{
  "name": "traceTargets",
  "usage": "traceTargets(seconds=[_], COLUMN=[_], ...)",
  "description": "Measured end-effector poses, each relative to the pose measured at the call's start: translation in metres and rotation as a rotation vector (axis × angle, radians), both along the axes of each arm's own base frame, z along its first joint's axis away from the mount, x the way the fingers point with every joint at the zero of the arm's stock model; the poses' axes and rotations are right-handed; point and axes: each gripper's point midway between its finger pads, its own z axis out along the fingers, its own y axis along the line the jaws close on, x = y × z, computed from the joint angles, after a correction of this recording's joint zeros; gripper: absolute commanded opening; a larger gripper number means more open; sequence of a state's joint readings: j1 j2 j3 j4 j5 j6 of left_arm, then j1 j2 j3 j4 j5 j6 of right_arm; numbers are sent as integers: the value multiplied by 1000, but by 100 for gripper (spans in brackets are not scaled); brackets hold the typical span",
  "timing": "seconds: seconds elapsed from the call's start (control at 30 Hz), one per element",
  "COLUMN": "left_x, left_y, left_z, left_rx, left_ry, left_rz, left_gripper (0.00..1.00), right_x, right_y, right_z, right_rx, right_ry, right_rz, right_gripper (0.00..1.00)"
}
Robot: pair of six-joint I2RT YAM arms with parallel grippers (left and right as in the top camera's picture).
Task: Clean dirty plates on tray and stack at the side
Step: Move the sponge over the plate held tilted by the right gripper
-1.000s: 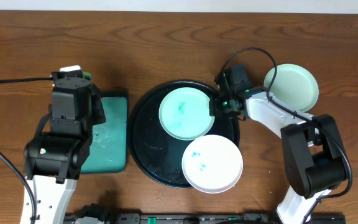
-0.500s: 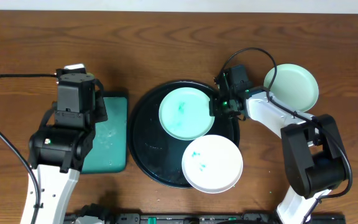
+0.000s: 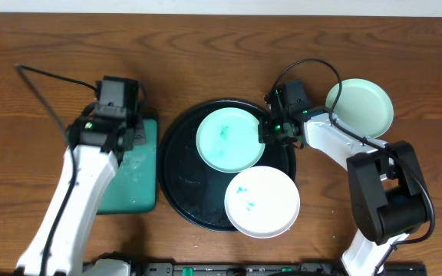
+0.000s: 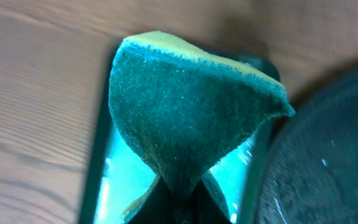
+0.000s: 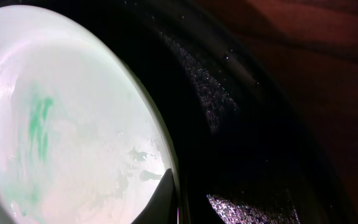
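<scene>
Sponge (image 4: 191, 118) takes up most of the left wrist view. Its dark green scrubby face is toward the camera with a yellowish edge on top, and it's pinched into a fold at the bottom. The left hand (image 4: 178, 198) is clamped on it there, though the hand itself is mostly cut off by the bottom edge. From overhead that hand sits over the top edge of the teal tray (image 3: 133, 184), and the sponge is hidden under it.

The black tray (image 3: 176, 180) is mid desk (image 3: 206, 46). The smeared plate (image 3: 230, 139), mint green with a teal streak, lies in its upper middle part. The white plate (image 3: 262, 202), with teal specks, sits lower right and hangs over the rim. The third plate (image 3: 360, 106), also mint, is on the desk to the right, apart from the tray, with its lower left edge partly covered by the arm.

The right hand (image 3: 273, 130) is at the smeared plate's right rim. The right wrist view shows one dark fingertip (image 5: 165, 193) on each side of that rim, so it's gripping.
</scene>
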State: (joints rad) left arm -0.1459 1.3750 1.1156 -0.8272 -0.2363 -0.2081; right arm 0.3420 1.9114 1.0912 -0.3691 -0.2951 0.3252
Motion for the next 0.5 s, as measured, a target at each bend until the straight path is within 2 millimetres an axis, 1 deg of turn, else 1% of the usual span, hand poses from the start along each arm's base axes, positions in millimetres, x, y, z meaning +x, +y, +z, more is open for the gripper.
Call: traceTargets(seconds=[0.1, 0.2, 0.3, 0.4, 0.5], left_x=[-1, -3, -5, -7, -9], left_y=[-19, -41, -59, -73, -86], left_z=[-25, -39, -40, -38, -36], left_rx=[-95, -210, -309, -388, -465], left_ry=[88, 144, 156, 165, 176], left_rz=[-34, -73, -106, -129, -152], left_gripper=[7, 7, 7, 7, 7], right_x=[0, 0, -1, 0, -2], right_y=[0, 0, 2, 4, 12], right_z=[0, 0, 0, 0, 1], right_rx=[0, 0, -2, -16, -21], right_ry=[0, 0, -1, -13, -23], right_rz=[0, 1, 5, 10, 30], right_gripper=[2, 2, 1, 2, 2])
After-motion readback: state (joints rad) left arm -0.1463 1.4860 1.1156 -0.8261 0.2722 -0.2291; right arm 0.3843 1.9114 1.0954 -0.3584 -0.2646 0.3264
